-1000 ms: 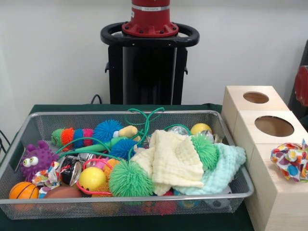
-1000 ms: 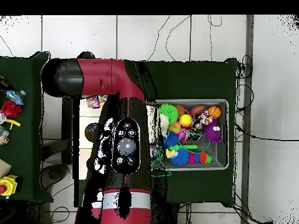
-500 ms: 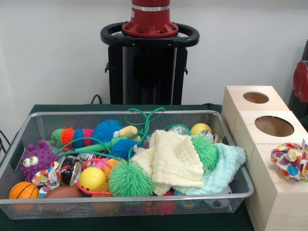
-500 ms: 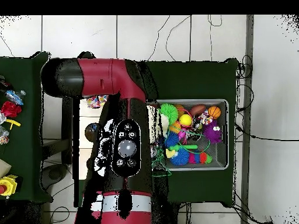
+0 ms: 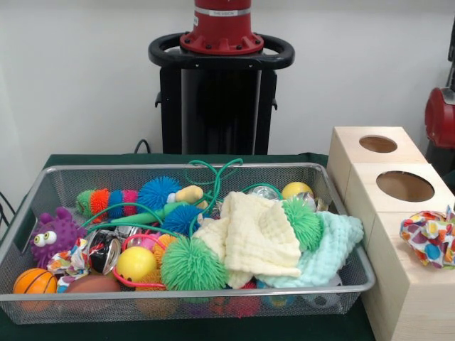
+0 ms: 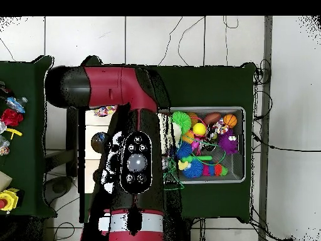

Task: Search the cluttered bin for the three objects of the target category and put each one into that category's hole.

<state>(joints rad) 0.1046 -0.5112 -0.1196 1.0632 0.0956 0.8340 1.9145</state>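
My arm (image 6: pixel 119 125) is the biggest thing in the overhead view, folded across the table beside the bin and over the wooden boxes; in the front view only a red part of it shows at the right edge. My gripper appears in neither view, so I cannot say whether it is spread or pressed together.

The bin (image 5: pixel 178 293) sits on the green cloth, just left of the row of wooden boxes (image 5: pixel 398 234), and it is crowded. A cream cloth (image 5: pixel 256 238) and a mint cloth (image 5: pixel 327 249) lie heaped at its right half, a green spiky ball (image 5: pixel 192 264) in front, a yellow ball (image 5: pixel 135 263), a purple monster toy (image 5: pixel 53 234) and a small basketball (image 5: pixel 34 281) toward the left.

A patterned fabric piece (image 5: pixel 429 238) rests on the nearest box, over where its hole would be; whether it counts as delivered I cannot tell. The other two holes look empty. I judge most of the sorting is left to do
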